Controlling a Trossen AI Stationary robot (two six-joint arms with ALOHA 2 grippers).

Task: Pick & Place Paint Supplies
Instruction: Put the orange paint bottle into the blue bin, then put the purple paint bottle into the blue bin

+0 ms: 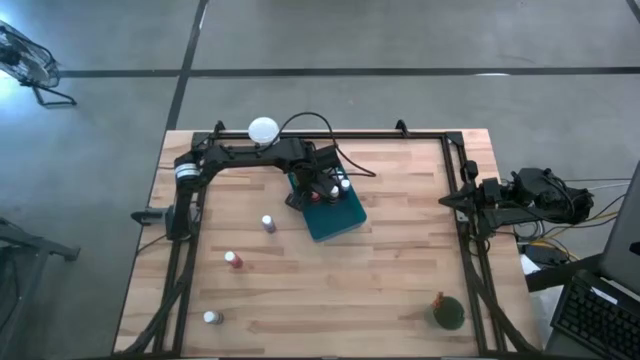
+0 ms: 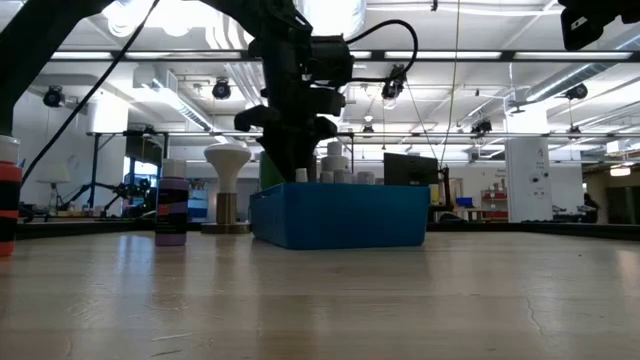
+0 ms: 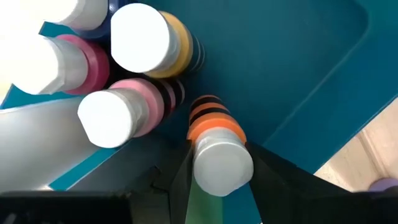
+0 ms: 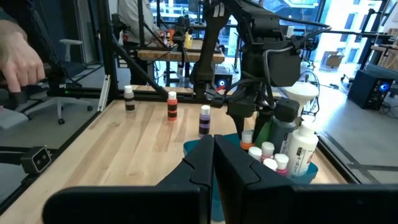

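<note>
My left gripper hangs over the teal tray, shut on a small orange-and-black-striped bottle with a white cap. Several other white-capped bottles stand crowded in the tray next to it. Out on the table, a purple bottle, a red bottle and a pale bottle stand upright on their bases. A larger green bottle sits near the near right corner. My right gripper waits shut at the table's right edge, touching nothing. I see no brushes. My left gripper pinches the orange bottle by its white cap, one finger on either side. It comes from above, pointing down into the tray. The bottle stands upright inside the tray; whether its base rests on the tray floor I cannot tell.
A white globe on a metal base stands at the far edge behind the tray. A black frame runs along the table's sides. Bare wood lies between the tray and the green bottle. A person's hand shows beyond the table.
</note>
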